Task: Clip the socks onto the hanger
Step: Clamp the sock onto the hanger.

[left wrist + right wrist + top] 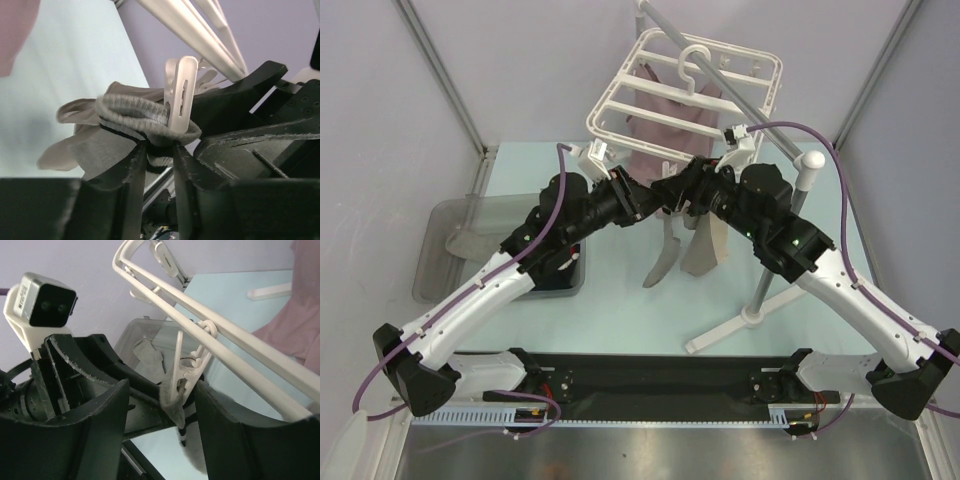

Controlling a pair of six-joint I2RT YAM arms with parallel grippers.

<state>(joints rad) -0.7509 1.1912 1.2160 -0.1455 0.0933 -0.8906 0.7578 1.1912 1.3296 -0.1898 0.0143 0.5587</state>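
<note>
Clip (pixel 180 95) bites sock (pixel 131 107) at hanger's (pixel 594 120) 6 o'clock; right claw (pixel 162 390) released, left claw's (pixel 159 152) hold unclear; next, withdraw gently.

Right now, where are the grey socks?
In the top view, the grey socks hang mid-table below the hanger's near edge, left of the metal stand.

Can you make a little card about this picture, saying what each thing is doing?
hanger: white, hung on the bar of the stand
pink cloth: hanging under the hanger
socks: grey, dangling below the grippers
clip: on the bunched sock cuff
left gripper: fingers either side of the cuff, grip unclear
right gripper: open, around the clip
bin: at the left, another sock inside
</note>
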